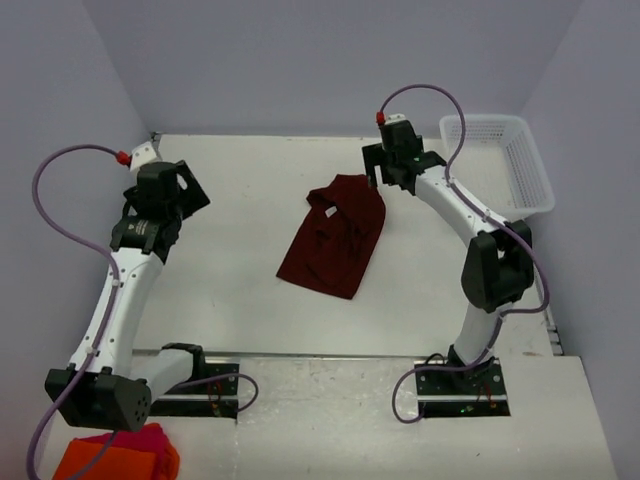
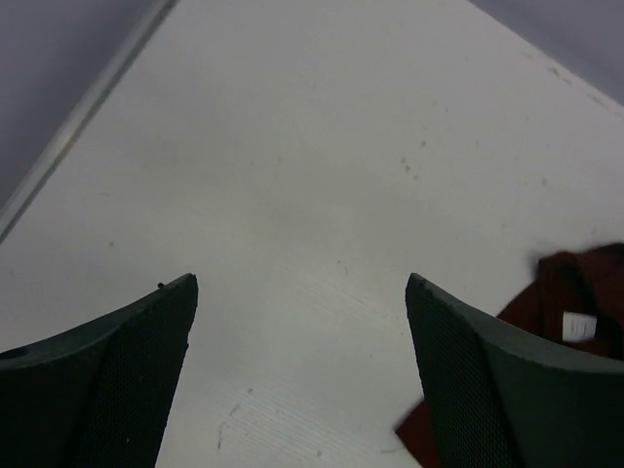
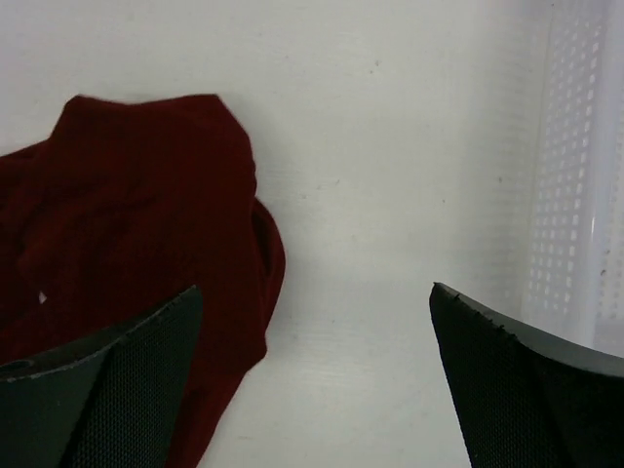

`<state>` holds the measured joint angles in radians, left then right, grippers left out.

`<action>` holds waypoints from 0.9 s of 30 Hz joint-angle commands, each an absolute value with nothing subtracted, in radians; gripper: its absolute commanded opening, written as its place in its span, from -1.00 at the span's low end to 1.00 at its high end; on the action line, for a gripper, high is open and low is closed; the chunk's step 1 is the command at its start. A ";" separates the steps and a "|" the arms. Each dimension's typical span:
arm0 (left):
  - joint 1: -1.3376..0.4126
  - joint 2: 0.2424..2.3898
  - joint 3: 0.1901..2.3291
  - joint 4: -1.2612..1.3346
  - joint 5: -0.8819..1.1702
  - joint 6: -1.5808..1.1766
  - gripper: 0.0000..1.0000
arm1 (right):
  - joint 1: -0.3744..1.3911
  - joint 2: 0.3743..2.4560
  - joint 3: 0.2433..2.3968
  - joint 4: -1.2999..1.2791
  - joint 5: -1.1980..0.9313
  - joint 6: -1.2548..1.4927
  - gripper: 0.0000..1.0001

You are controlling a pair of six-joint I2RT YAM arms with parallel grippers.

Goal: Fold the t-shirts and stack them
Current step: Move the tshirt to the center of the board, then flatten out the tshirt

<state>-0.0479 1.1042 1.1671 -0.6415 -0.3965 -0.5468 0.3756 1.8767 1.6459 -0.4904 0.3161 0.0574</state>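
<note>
T-shirt (image 1: 335, 238) here is the dark maroon one, lying bunched up around the middle of the table (image 1: 230, 300), a bit toward the far right. The collar end with the little white tag (image 1: 330, 212) points away from the arm bases. It's nowhere near flat: the edges curl under and I honestly can't pick out where the sleeves are. The right fingers (image 1: 378, 176) are spread wide and holding nothing, sitting by the far collar end. In the wrist view one finger is over cloth and the other over bare table. The left fingers (image 1: 185, 195) are spread and empty too, well apart from the shirt on the left side, and only a corner of it shows in their camera. My worry is that if the right side closes where it is, it pinches a wad of several layers instead of one clean edge. Then the whole shirt gets dragged or lifted as a lump and any fold comes out crooked. With the left arm that far off, nothing pins the other end, so a pull could slide it toward the white basket (image 1: 497, 160) near the far right corner. No second maroon shirt is on the table either, just orange and pink cloths (image 1: 115, 455) down by the left base, so stacking has nothing to line up against yet.
</note>
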 commanded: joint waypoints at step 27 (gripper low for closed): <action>-0.365 1.414 0.755 -0.247 0.250 -0.557 0.33 | 0.482 1.600 1.269 -0.359 0.054 0.250 0.29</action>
